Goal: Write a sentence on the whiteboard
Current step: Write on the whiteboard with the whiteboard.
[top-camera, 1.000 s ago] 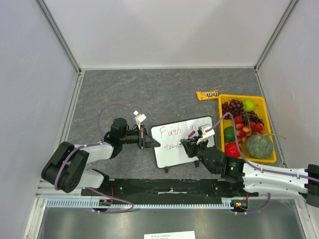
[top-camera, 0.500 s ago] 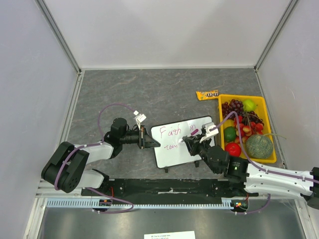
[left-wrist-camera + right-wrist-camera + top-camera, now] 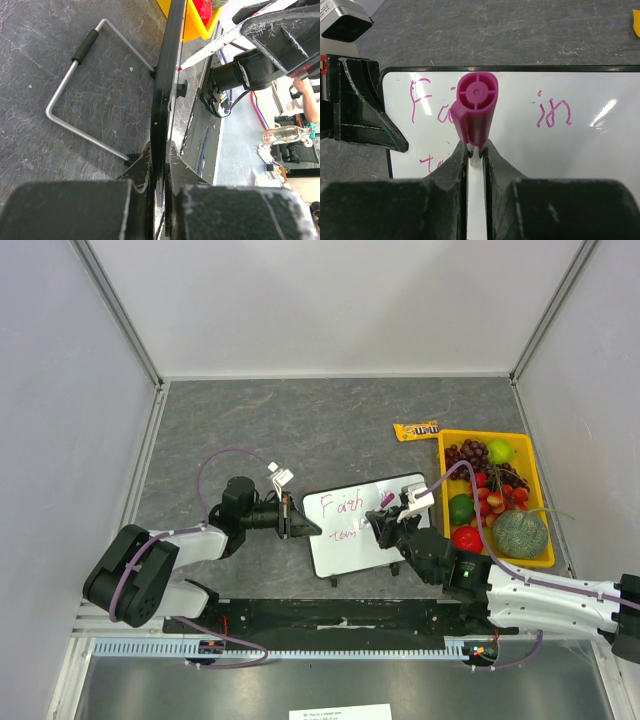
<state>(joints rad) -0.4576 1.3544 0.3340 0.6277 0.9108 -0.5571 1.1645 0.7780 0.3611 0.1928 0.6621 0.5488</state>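
Over the whiteboard (image 3: pixel 350 550), right gripper (image 3: pixel 476 150) pinches the marker (image 3: pixel 476 107), tip probably touching; press lightly while left gripper (image 3: pixel 298 521) clamps its edge.

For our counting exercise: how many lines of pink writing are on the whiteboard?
2. The top line spans the whiteboard; the second line starts beneath it, at the left. The marker and right gripper may hide more.
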